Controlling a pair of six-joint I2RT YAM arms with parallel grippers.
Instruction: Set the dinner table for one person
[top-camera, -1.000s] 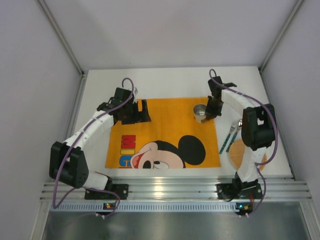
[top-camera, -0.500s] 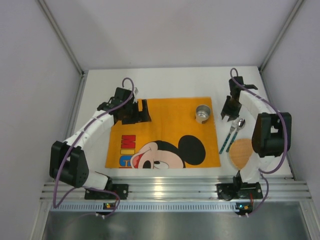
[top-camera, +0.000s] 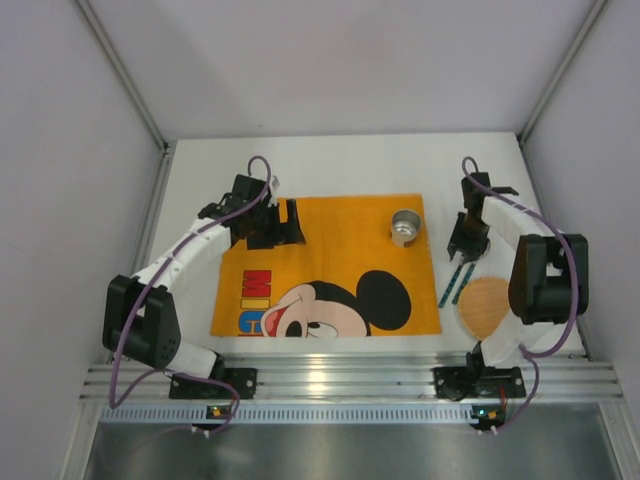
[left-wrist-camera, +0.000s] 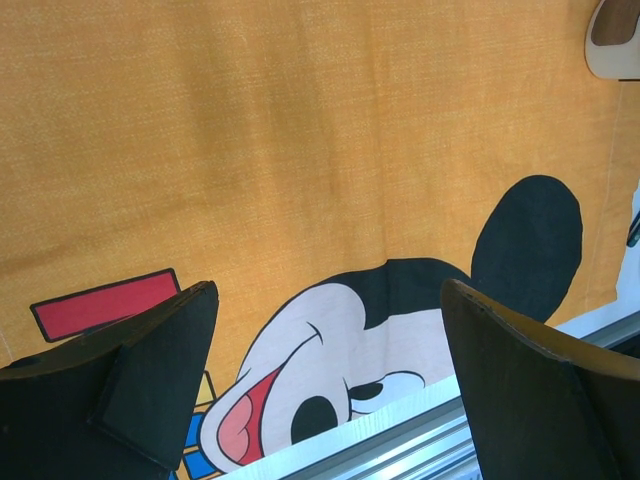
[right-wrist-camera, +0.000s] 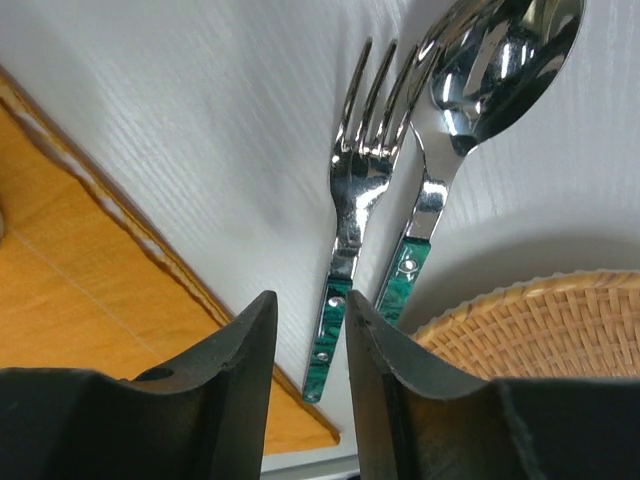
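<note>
Masking tines of the fork (right-wrist-camera: 350, 200) from above, right tool (right-wrist-camera: 308, 305) hangs slightly parted, empty; left tool (left-wrist-camera: 328, 290) gapes, empty.

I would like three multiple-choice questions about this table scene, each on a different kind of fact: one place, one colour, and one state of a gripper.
1. On which part of the orange mat does the metal cup stand?
A. near its far right corner
B. near its near left corner
C. in the middle

2. What colour are the handles of the fork and the spoon?
A. red
B. green
C. yellow

3. How is the left gripper?
A. shut on the mat
B. shut on the cup
C. wide open, holding nothing

Answers:
1 A: the top view shows the cup by the mat's far right corner.
2 B: the right wrist view shows both handles green.
3 C: the left wrist view shows its jaws far apart above the mat, with nothing between them.
</note>
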